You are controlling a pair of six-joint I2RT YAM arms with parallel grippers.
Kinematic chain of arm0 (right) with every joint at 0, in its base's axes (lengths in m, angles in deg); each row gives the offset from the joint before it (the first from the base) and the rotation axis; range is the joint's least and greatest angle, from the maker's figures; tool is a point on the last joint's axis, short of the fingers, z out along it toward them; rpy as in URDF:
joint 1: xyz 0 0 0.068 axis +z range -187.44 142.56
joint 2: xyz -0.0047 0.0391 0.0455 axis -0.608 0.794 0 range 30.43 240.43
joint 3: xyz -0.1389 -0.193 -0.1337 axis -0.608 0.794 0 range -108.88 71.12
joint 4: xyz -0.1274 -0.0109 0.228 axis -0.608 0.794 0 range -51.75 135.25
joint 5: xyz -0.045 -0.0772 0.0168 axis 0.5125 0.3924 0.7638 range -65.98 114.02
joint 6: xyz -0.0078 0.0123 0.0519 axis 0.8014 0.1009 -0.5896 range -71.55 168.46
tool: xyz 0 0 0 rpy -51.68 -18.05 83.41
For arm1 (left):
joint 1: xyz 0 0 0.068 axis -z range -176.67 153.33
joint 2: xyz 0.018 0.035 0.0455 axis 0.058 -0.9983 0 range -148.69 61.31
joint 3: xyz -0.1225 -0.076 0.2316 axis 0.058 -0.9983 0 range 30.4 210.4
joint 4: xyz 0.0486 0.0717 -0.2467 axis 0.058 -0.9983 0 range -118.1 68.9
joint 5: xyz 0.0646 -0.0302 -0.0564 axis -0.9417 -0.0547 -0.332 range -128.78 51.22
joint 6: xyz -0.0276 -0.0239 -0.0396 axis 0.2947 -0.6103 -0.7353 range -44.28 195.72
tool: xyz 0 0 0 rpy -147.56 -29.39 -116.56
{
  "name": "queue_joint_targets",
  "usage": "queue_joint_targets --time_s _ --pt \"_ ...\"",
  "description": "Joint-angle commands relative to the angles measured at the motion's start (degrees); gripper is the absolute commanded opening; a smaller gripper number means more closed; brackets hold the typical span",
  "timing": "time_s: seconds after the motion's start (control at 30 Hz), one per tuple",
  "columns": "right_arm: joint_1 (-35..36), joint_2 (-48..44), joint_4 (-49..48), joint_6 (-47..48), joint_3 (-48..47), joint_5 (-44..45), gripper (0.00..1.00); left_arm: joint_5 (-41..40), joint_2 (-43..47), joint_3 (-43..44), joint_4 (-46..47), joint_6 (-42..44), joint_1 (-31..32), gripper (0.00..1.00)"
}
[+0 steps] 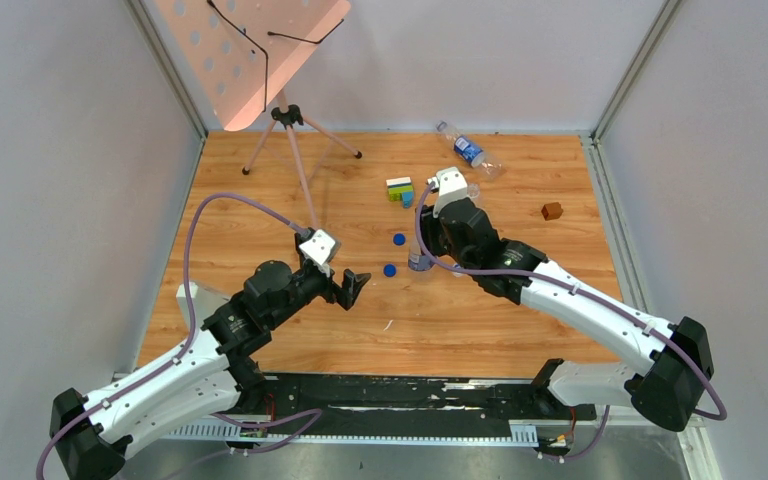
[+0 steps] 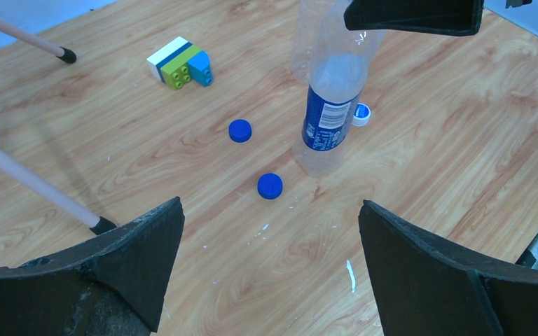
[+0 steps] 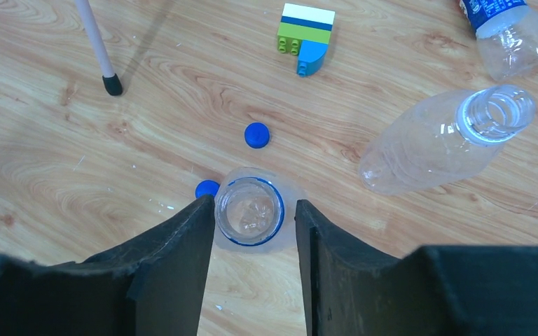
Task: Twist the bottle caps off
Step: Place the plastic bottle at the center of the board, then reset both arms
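Wood-grain worktop (image 1: 520,320) inside grey enclosure walls (image 1: 60,150). Right tool (image 3: 254,210) opening around upright clear plastic bottle with blue label (image 2: 326,119), mouth open, cap off. Left tool (image 2: 270,210) spread apart, empty, hovering near. Dark blue round plastic cap (image 2: 270,185) and second dark blue cap (image 2: 239,130) loose near bottle; whitish round cap (image 2: 361,113) behind it. Unlabelled clear plastic bottle (image 3: 441,140) standing open-mouthed. Labelled bottle at far edge (image 1: 468,150): cap state indeterminate. Judged nearly complete.
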Motion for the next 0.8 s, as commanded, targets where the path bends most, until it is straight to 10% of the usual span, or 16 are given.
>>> queue_joint_targets --time_s 0.0,0.77 --pt "-0.1 -0.5 0.7 0.1 -1.2 -1.7 0.47 -0.6 0.9 2.2 0.4 0.8 -0.2 1.00" --pt "0.0 -6.2 0.7 -2.3 -0.6 -4.4 0.78 -3.3 0.8 1.8 0.4 0.1 -0.1 1.00"
